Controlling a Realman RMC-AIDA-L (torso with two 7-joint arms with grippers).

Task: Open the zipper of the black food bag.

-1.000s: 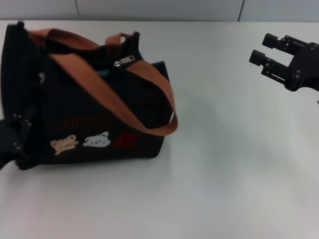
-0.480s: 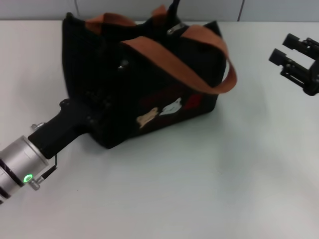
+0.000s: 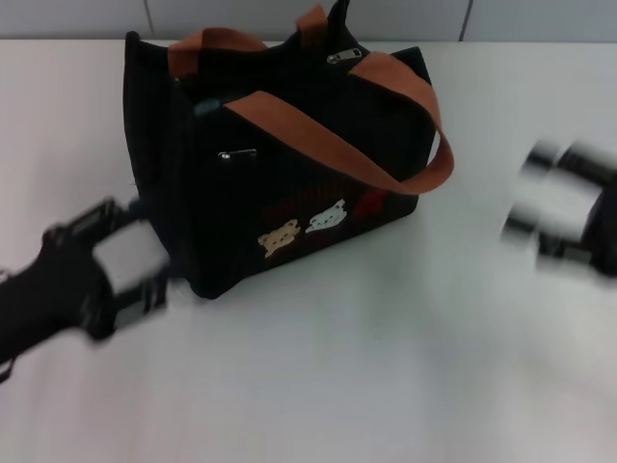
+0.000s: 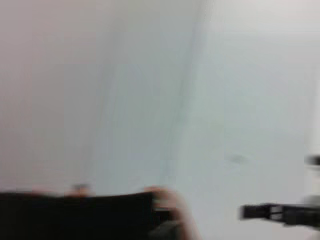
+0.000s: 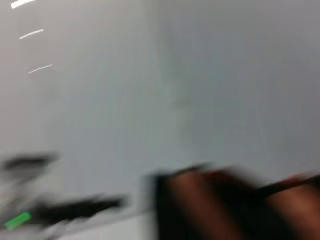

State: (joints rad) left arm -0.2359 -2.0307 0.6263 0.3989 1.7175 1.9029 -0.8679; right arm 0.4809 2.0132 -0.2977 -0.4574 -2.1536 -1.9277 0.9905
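At about eight o'clock in the head view, the left end effector (image 3: 120,265) sits low over the table (image 3: 386,367), its fingers spread apart with pale table showing between them, empty, its tips just beside the bag's near lower corner; whether they touch the fabric cannot be told. At three o'clock the right end effector (image 3: 549,207) hangs well apart from the bag, smeared by blur, but I can tell that it is spread. The bag (image 3: 280,183) stands upright at roughly eleven o'clock, turned so one corner faces the robot, with two orange-brown straps (image 3: 328,145) arching over it and tan and white bear patches (image 3: 301,230) on the side toward five o'clock. The zipper (image 3: 344,56) runs along the top, its silver pull near the far end. A smaller silver pull (image 3: 236,154) lies on the side panel. Both wrist views are too blurred to add detail.
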